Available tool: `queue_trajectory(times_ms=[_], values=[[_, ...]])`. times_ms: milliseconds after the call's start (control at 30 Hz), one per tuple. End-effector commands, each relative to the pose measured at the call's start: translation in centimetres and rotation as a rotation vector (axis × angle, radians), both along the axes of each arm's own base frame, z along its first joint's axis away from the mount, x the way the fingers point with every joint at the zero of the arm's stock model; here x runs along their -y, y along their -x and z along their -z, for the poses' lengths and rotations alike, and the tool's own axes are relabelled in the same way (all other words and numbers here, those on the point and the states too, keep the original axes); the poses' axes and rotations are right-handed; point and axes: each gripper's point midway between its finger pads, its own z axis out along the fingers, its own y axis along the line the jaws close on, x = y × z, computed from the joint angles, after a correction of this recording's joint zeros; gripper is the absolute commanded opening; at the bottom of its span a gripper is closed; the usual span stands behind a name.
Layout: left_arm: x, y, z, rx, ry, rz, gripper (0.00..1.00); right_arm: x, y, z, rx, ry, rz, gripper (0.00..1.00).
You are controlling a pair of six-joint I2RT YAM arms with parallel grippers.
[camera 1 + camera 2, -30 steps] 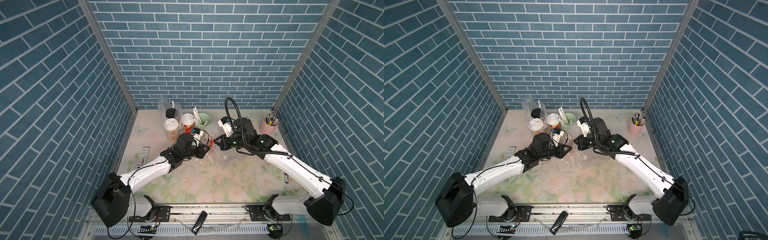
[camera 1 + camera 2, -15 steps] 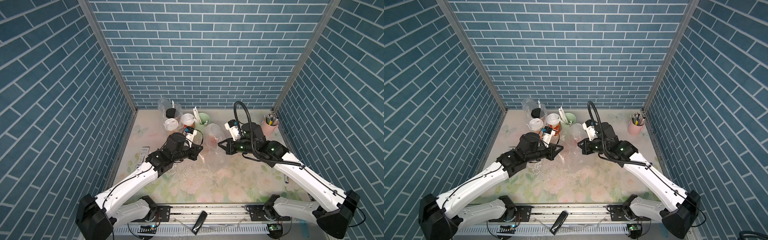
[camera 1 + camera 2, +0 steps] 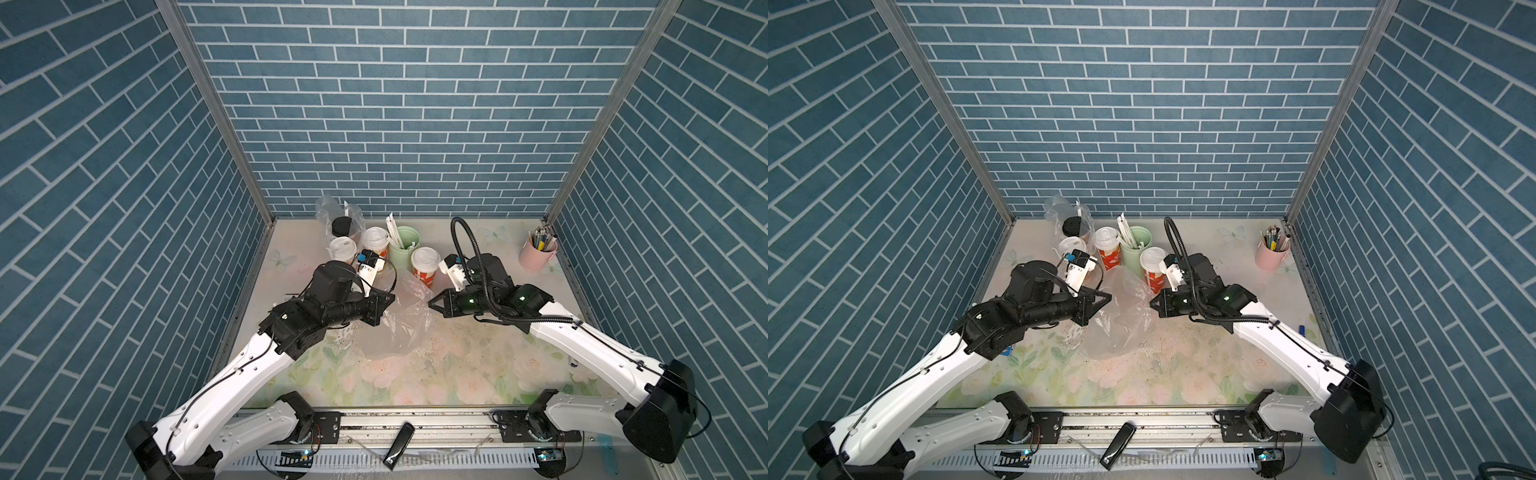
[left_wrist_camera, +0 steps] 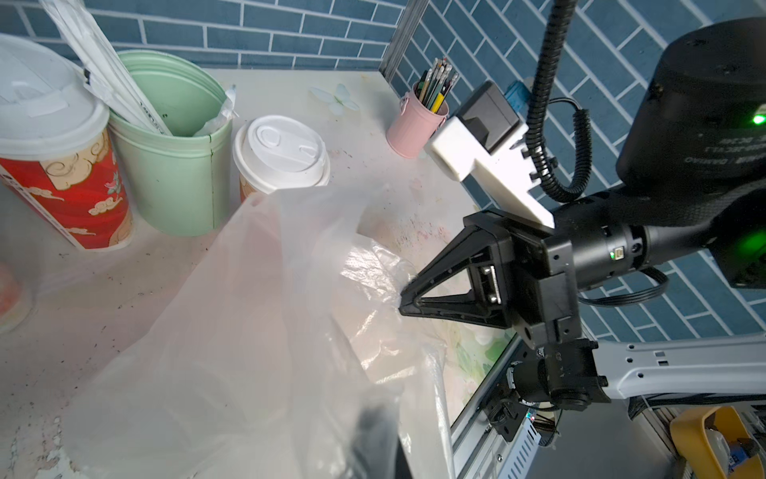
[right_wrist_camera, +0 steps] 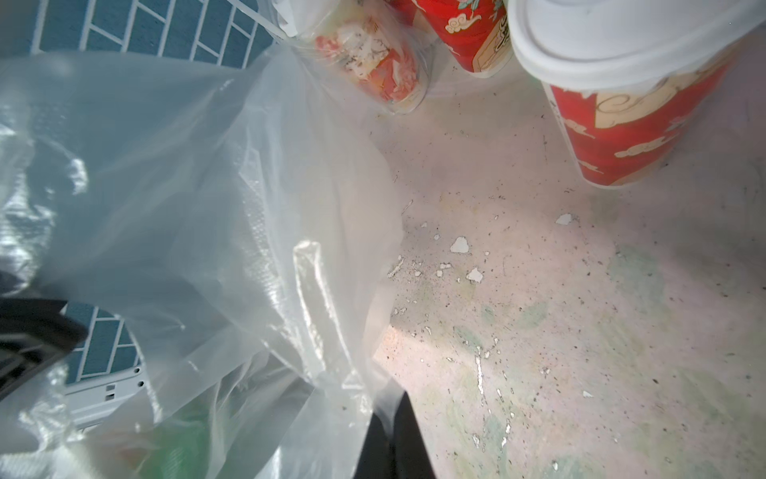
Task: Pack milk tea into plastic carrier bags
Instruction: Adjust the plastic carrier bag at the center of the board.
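A transparent plastic carrier bag (image 3: 399,332) (image 3: 1121,318) hangs stretched between my two grippers over the middle of the table. My left gripper (image 3: 390,299) (image 3: 1108,296) is shut on its left edge, with the tips veiled by film in the left wrist view (image 4: 375,448). My right gripper (image 3: 430,304) (image 3: 1151,304) (image 5: 391,439) is shut on its right edge. A white-lidded milk tea cup (image 3: 424,262) (image 4: 282,153) stands just behind the bag. Two more white-lidded cups (image 3: 343,249) (image 3: 376,240) stand at the back left. A black-lidded cup (image 3: 341,226) sits inside a second bag (image 3: 328,208).
A mint-green cylinder of straws (image 3: 404,249) (image 4: 178,145) stands between the cups. A pink pen cup (image 3: 537,253) is at the back right by the wall. The floral table top (image 3: 457,365) shows flaked paint near the bag. A black object (image 3: 399,446) lies on the front rail.
My left gripper has moved up and outward and my right one toward the front, with the bag between them. The left arm has folded back. The white-lidded cup behind the bag now stands uncovered.
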Motion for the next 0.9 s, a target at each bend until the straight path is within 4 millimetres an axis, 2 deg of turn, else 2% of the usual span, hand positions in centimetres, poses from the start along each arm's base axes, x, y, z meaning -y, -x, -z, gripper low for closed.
queue_trajectory(times_ms=[0, 67, 133, 200, 300, 567, 667, 867], values=[[1.0, -0.4, 3.1, -0.087, -0.087, 0.038, 0.0, -1.1, -0.1, 1.9, -0.071, 0.024, -0.03, 0.16], [1.6, -1.1, 4.7, -0.127, -0.136, 0.046, 0.0, -1.2, -0.4, 3.3, -0.106, 0.08, -0.037, 0.35], [1.9, -1.6, 6.0, -0.154, -0.185, 0.055, 0.0, -1.1, -0.6, 3.4, -0.108, 0.11, -0.045, 0.49], [2.3, -2.1, 6.8, -0.165, -0.219, 0.073, 0.0, -1.0, -0.8, 2.9, -0.088, 0.125, -0.05, 0.58], [2.9, -2.8, 7.6, -0.176, -0.257, 0.096, 0.0, -0.2, -1.3, 1.6, -0.035, 0.161, -0.048, 0.67], [4.0, -3.7, 8.6, -0.194, -0.283, 0.133, 0.0, 2.7, -3.3, -0.3, 0.064, 0.286, 0.008, 0.73], [3.7, -3.6, 8.9, -0.204, -0.297, 0.131, 0.0, 3.9, -4.9, -0.8, 0.101, 0.341, 0.041, 0.73], [2.5, -3.5, 9.3, -0.208, -0.307, 0.101, 0.0, 6.2, -9.5, -2.0, 0.2, 0.499, 0.111, 0.73]])
